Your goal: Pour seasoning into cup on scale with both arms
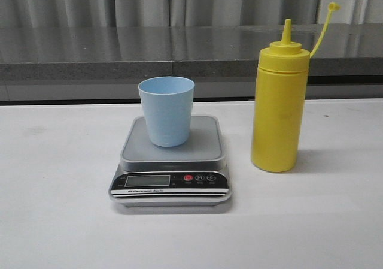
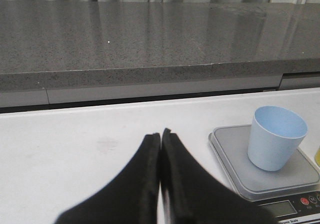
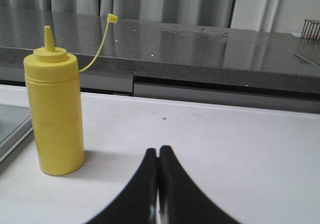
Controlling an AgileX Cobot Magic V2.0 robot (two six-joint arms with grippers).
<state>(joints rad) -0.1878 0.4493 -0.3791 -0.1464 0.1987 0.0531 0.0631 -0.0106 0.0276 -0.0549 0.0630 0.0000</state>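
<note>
Seasoning bottle [image 3: 55,116] upright, cap off, nearer my right claw [image 3: 158,156] than my left claw [image 2: 160,139]. Both claws closed, empty. Cup [image 1: 167,111] sits on scale [image 1: 170,161].

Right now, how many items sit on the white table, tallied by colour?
Yellow: 1, the seasoning bottle
Pale blue: 1, the cup
Silver-grey: 1, the scale, with the cup standing on it
Total: 3
</note>
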